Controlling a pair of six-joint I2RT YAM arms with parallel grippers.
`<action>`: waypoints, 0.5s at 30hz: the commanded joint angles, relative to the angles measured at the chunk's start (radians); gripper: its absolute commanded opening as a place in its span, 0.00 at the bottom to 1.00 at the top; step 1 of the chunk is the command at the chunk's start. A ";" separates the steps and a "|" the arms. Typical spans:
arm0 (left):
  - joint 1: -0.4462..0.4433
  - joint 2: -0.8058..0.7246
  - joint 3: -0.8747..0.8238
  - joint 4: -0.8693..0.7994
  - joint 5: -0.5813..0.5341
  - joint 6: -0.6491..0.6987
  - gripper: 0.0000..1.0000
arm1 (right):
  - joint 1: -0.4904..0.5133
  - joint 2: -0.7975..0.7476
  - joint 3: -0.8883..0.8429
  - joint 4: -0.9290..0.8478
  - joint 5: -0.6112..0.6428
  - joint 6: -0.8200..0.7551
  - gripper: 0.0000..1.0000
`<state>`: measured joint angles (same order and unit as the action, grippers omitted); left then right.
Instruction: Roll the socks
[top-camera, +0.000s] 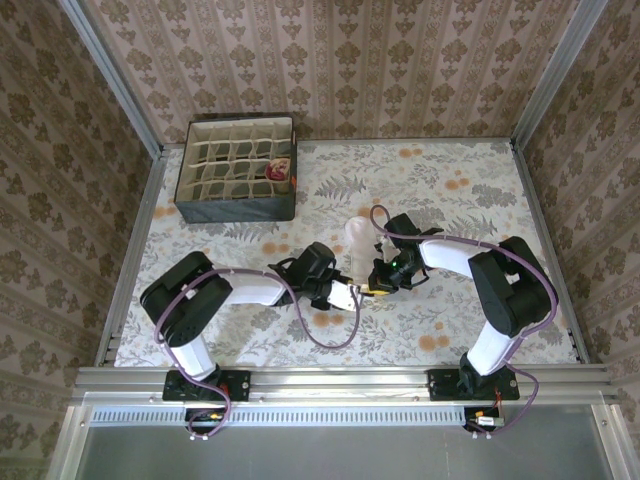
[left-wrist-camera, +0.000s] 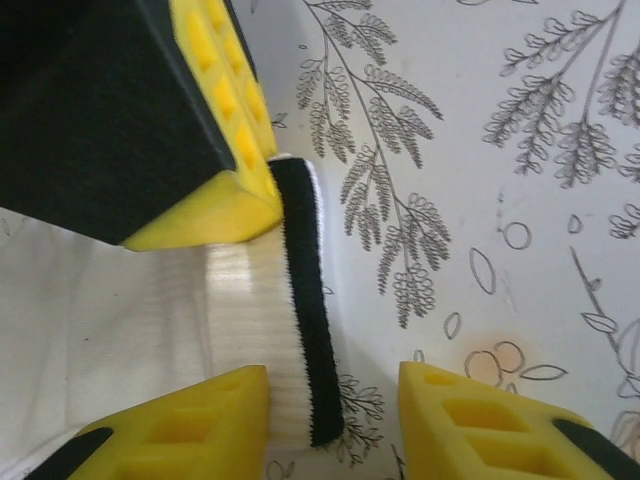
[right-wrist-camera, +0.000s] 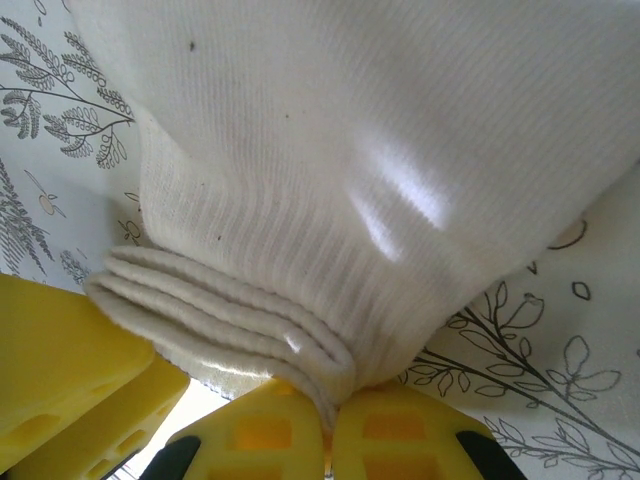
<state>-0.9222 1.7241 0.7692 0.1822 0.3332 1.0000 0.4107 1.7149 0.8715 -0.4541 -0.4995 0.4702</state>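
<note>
Top view: the cream sock (top-camera: 357, 240) lies at the centre of the table (top-camera: 470, 200), stretched toward 12 o'clock from the two grippers. The left gripper (top-camera: 345, 294) meets its near end from 8 o'clock, the right gripper (top-camera: 376, 283) from 3 o'clock. A divided box (top-camera: 235, 207) stands at 10 o'clock. A tan sock (top-camera: 280, 172) with maroon parts sits in one of its right-hand compartments.

Left wrist view: the left gripper (left-wrist-camera: 335, 425) is released. Its jaws stand apart at 6 o'clock. The sock's dark cuff stripe (left-wrist-camera: 305, 330) runs down between them, beside the 7 o'clock finger and clear of the other. A finger (left-wrist-camera: 225, 110) of the right gripper sits at 10 o'clock, against the cuff.

Right wrist view: the right gripper (right-wrist-camera: 328, 435) is clenched at 6 o'clock, grasping the folded ribbed cuff of the cream sock (right-wrist-camera: 380, 150). The rest of the sock spreads toward 12 o'clock. The left gripper's fingers (right-wrist-camera: 70, 370) show at 8 o'clock, just beside the folded layers.
</note>
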 joint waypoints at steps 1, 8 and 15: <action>-0.002 0.046 0.049 -0.086 -0.033 0.018 0.38 | 0.017 0.097 -0.063 -0.121 0.099 -0.017 0.00; 0.000 0.119 0.182 -0.281 -0.097 -0.012 0.24 | 0.017 0.058 -0.065 -0.136 0.106 -0.038 0.01; 0.017 0.165 0.308 -0.562 0.061 -0.030 0.06 | 0.017 -0.092 -0.100 -0.088 0.100 -0.079 0.22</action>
<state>-0.9203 1.8446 1.0428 -0.1593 0.3302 0.9878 0.4152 1.6661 0.8341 -0.4450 -0.4820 0.4252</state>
